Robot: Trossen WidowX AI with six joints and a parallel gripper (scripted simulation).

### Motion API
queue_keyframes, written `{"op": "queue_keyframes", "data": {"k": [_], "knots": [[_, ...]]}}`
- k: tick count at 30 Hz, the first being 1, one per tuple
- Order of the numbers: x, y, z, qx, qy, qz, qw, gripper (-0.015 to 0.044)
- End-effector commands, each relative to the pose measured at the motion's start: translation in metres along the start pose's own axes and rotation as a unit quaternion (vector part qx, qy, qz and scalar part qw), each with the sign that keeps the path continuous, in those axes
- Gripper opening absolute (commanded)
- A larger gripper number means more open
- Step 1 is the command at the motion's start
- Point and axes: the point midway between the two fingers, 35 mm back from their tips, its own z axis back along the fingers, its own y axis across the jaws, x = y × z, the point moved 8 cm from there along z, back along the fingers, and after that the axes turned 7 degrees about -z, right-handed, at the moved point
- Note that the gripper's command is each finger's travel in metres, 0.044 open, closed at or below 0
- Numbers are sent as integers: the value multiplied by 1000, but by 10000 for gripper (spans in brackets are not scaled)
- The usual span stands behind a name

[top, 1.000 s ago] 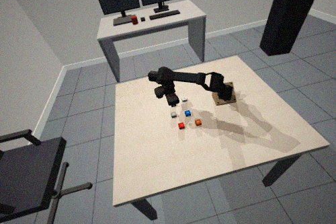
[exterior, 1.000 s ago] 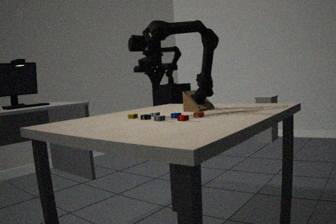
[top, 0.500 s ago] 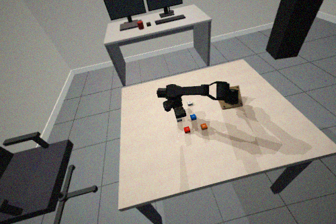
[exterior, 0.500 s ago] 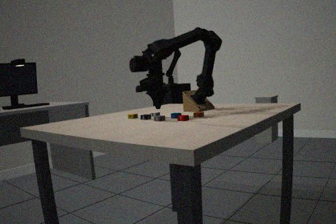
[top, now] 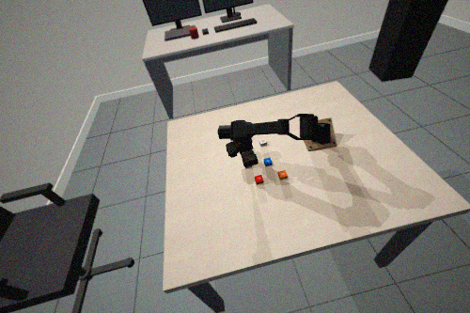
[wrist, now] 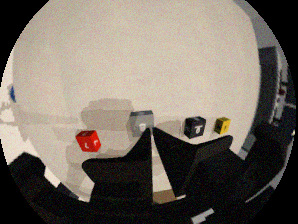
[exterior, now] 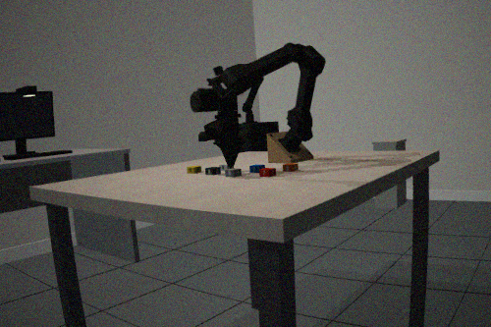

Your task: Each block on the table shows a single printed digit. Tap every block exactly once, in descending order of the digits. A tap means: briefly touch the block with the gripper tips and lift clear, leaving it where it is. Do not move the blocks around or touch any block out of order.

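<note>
We hung fingers pressed together, empty, directly above grey block (wrist: 140,123); black block (wrist: 194,127) just right of grey block.

Blocks (exterior: 239,170) seemingly close-set beneath gripper (exterior: 231,163)

Mostly matt stuff here, nothing shiny

We see a smooth, pale, matt table (top: 226,223), small blocks like the red block (top: 258,179) and blue block (top: 268,162) in flat plastic-looking colours, a dull black arm (top: 263,127), and a base plate (top: 332,140) that looks like bare wood to us.
</note>
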Motion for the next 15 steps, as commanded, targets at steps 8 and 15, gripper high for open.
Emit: {"op": "queue_keyframes", "data": {"k": [8,15], "knots": [[-1,1,-12,3,1,-1,1000,20],[0,0,18,3,1,-2,1000,20]]}}
